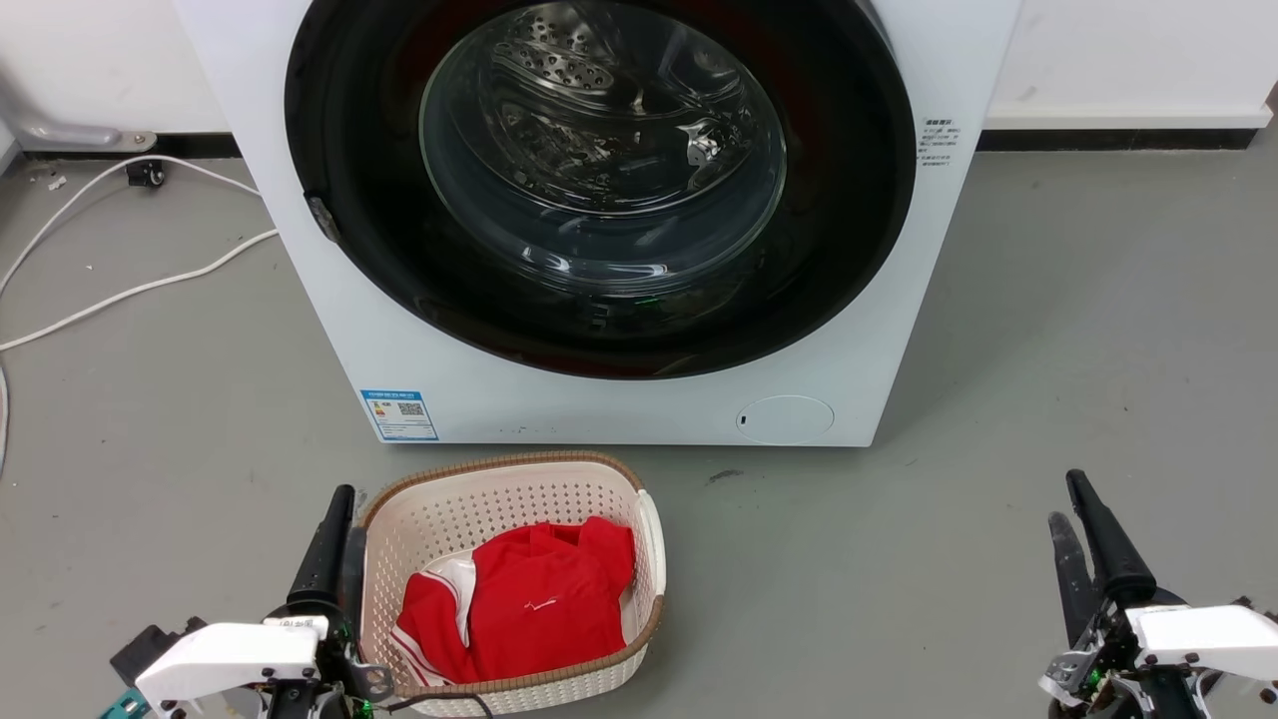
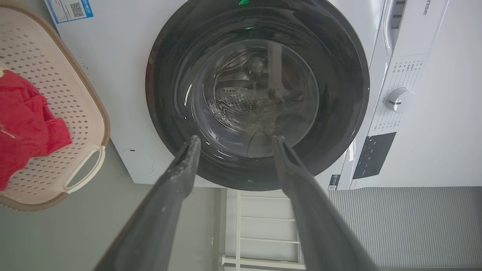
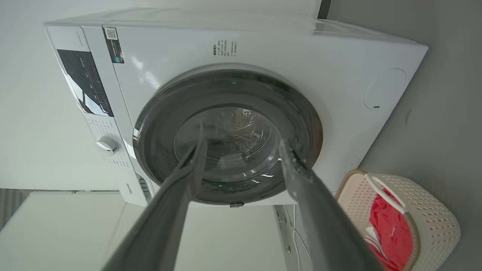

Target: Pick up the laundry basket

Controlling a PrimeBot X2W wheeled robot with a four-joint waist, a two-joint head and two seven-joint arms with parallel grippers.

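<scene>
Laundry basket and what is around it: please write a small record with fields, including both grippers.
basket: laundry basket on the floor, before the washing machine
contents: red garment
machine door: shut
left gripper: open, beside the basket's left side, holding nothing
right gripper: open, far to the right, holding nothing

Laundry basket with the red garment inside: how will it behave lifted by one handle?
Probably light: the laundry basket is thin perforated plastic holding a red garment. Likely stiff enough to keep shape, though the holed walls may flex. Lifted by one white handle, it would probably tilt and the loose garment slide.
</scene>
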